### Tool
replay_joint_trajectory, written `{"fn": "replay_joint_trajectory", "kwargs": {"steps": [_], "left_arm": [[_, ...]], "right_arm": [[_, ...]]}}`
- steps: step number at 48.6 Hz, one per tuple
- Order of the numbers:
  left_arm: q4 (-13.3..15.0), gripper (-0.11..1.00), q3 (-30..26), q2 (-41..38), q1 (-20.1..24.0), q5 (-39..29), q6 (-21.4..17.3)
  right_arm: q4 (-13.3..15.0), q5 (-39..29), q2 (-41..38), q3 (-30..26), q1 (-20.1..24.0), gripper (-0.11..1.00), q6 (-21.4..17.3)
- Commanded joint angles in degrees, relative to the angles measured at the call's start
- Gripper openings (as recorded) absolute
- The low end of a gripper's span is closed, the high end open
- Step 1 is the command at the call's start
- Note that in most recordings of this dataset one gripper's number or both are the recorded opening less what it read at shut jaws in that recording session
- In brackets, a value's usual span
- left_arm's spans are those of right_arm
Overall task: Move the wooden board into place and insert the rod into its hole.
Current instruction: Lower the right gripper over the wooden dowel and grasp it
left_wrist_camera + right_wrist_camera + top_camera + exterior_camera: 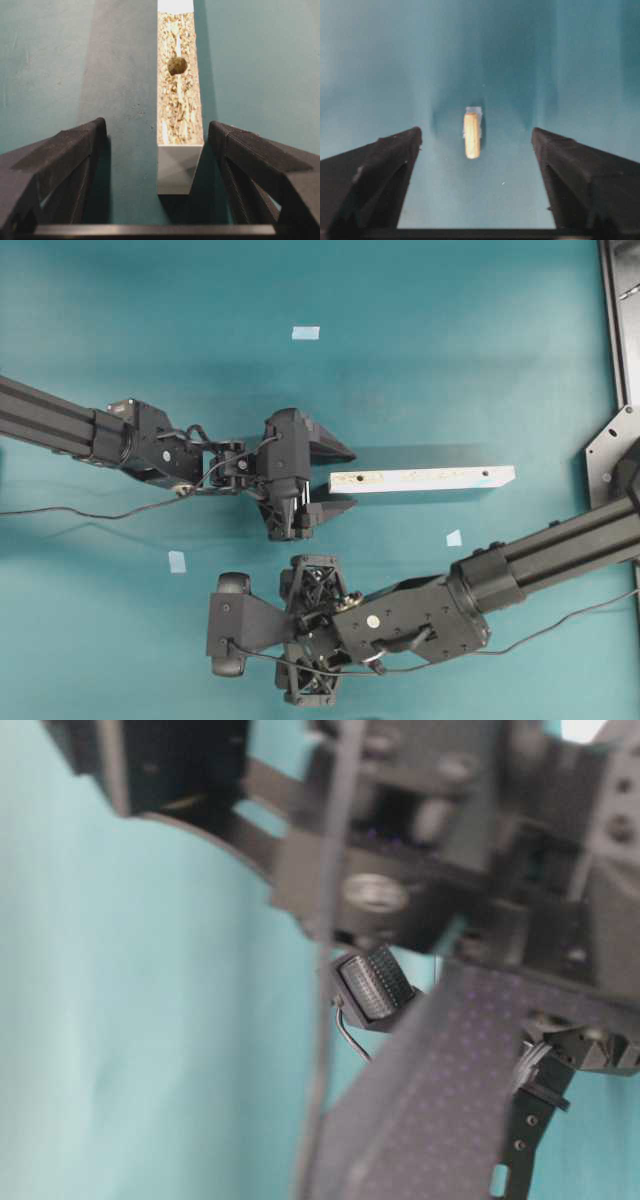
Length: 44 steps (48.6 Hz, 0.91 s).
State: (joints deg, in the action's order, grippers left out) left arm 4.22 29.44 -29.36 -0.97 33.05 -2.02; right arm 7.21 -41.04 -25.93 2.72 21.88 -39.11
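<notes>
Right gripper (475, 145) fingers fill the bottom corners of its wrist view, spread wide and grasping nothing; the rod (472, 135) lies flat on the teal table (380, 60) between them, touching neither finger, resting on a small pale tape square (474, 111) that peeks out behind its far end. Left gripper (156, 150) likewise released, fingers apart to either side of the wooden board's (180, 100) near end, with clear gaps on both sides. Board stands on its narrow edge, rough speckled face up, with a round dark hole (177, 65) a little way along that face. From overhead, the board (420, 479) runs lengthwise away from the left gripper (335, 480); the right gripper (312, 630) sits below the board's left end, apart from it. Three tape squares around the board: one above (305, 333), one just below its right half (454, 538), one down-left (177, 561). No containers on the table. Table-level view is blocked by blurred arm parts.
</notes>
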Motion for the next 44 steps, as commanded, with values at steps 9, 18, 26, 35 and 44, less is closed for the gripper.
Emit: {"fn": "replay_joint_trajectory", "kwargs": {"steps": [9, 18, 26, 35, 44], "left_arm": [[-0.2, 0.87, 0.3, 0.7, -2.6, -0.4, 0.1], [-0.2, 0.87, 0.3, 0.6, -2.6, -0.4, 0.1], [-0.2, 0.87, 0.3, 0.7, -2.6, -0.4, 0.2], [-0.2, 0.87, 0.3, 0.8, -2.6, -0.4, 0.1], [-0.2, 0.87, 0.3, 0.7, -2.6, -0.4, 0.1]], "right_arm": [[2.8, 2.6, 0.9, -0.9, 0.1, 0.75, -0.2], [2.7, 2.8, 0.2, -0.9, 0.2, 0.72, -0.3], [2.6, 2.6, 0.1, -0.9, 0.1, 0.64, -0.3], [2.5, 2.5, 0.1, -0.8, 0.2, 0.56, -0.4], [2.5, 2.5, 0.2, -0.8, 0.2, 0.51, -0.4]]}}
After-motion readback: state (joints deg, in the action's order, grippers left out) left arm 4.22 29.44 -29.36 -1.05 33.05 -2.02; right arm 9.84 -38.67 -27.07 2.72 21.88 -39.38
